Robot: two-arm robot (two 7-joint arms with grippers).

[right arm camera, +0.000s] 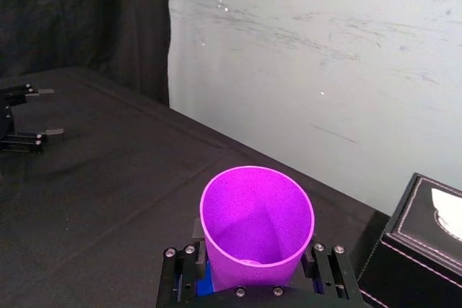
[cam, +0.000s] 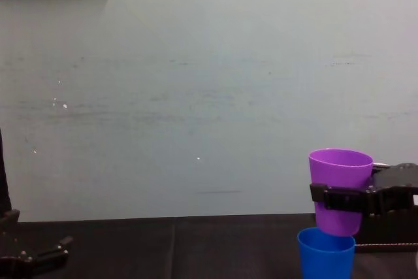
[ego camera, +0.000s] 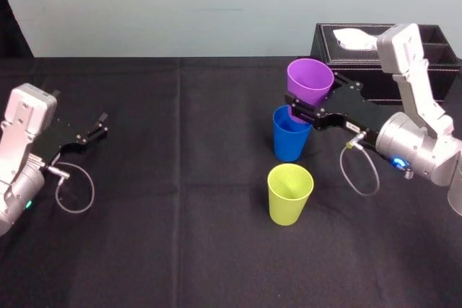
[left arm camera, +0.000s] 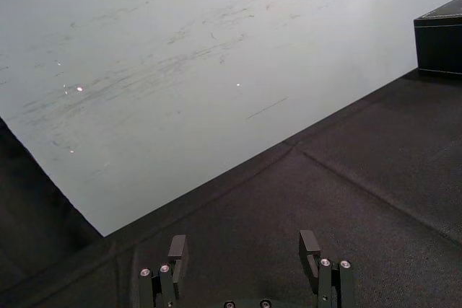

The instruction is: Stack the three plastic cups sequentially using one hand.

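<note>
My right gripper is shut on the lower body of the purple cup, holding it upright in the air. The cup's base hangs just over the mouth of the blue cup, which stands on the black cloth. In the chest view the purple cup sits right above the blue cup, with the right gripper clamped around it. The right wrist view looks down into the purple cup. A yellow-green cup stands alone, nearer to me. My left gripper rests open at the far left.
A black tissue box stands behind the right arm at the back right of the table. A grey wall rises behind the table. The left gripper hovers open over bare cloth.
</note>
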